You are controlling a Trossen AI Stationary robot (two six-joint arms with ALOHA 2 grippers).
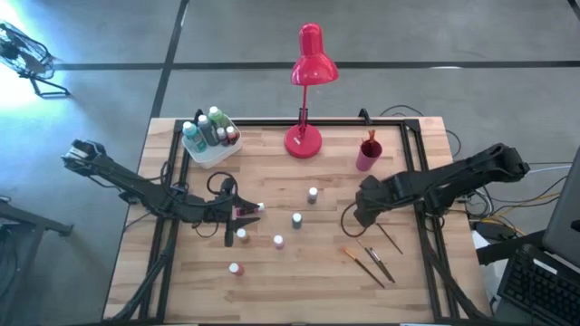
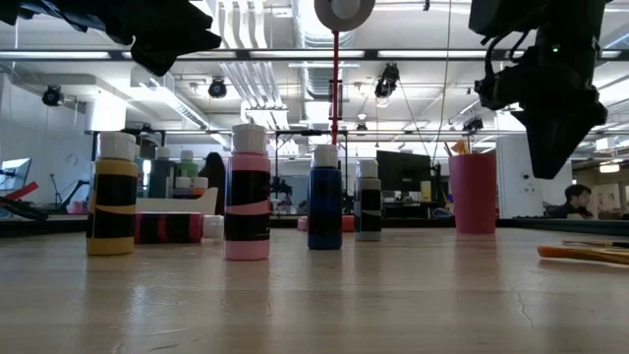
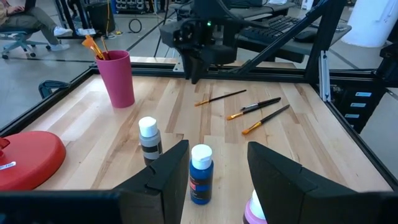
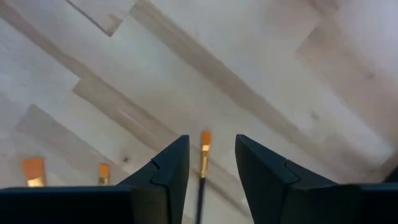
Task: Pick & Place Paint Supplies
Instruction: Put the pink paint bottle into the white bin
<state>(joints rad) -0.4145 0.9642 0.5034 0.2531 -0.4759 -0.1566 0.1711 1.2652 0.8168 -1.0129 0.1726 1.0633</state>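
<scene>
The right tool (image 1: 362, 217) hangs over the worktop (image 1: 326, 281) at about four o'clock from the table's middle, pointing down, its jaws partly open with a paintbrush (image 4: 203, 163) lying between them. In the right wrist view the orange bristle tip sits in the gap and the dark handle runs back under the tool; neither jaw can be seen touching it. Two more brush tips (image 4: 32, 172) lie off to one side. From above, the loose brushes (image 1: 372, 263) lie at five o'clock, and a pink cup (image 1: 368, 154) with a brush already in it stands at two o'clock, near the red lamp (image 1: 306, 91).

The left tool (image 1: 237, 210), at nine o'clock, appears to have its jaws around a pink bottle (image 1: 246, 211), though contact is not clear. Small bottles (image 1: 295, 219) stand scattered at the centre, others in a white tray (image 1: 207, 149) at eleven o'clock.

To do the brush pick well, I would keep the handle centred in the gap, go down until the fingertips nearly meet the wood, then close slowly, since a thin handle may roll or slip sideways.
</scene>
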